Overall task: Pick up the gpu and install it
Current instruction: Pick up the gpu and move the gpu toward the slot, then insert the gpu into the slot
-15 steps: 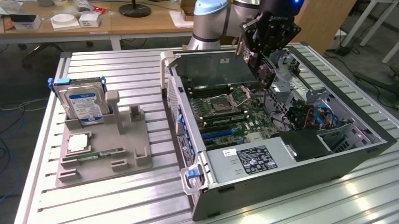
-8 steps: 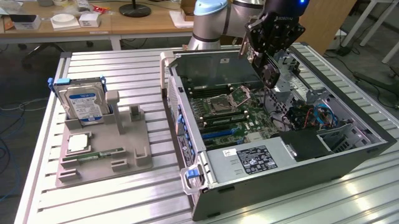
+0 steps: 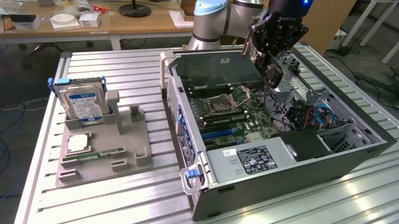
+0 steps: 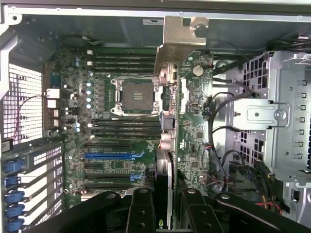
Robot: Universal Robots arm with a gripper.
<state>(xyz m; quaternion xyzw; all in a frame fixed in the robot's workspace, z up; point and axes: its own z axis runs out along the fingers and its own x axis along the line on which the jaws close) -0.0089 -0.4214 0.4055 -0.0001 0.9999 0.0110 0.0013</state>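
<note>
My gripper (image 3: 272,59) hangs over the open computer case (image 3: 349,161), shut on the gpu (image 3: 273,74). The gpu is a thin dark card held on edge, above the motherboard (image 3: 227,114) and not touching it. In the wrist view the gpu (image 4: 165,145) appears edge-on, running up from between my black fingers (image 4: 141,211) to its silvery metal bracket (image 4: 177,41). It lies over the motherboard (image 4: 121,97), beside the empty processor socket (image 4: 135,96). The expansion slots (image 4: 109,156), one of them blue, sit off to one side of the card's line.
A grey fixture tray (image 3: 124,144) on the slatted table holds a blue-labelled hard drive (image 3: 84,105), a processor chip (image 3: 79,142) and a green memory stick (image 3: 100,154). Inside the case are a power supply (image 3: 249,161), a metal drive cage (image 4: 272,116) and loose cables (image 3: 321,116).
</note>
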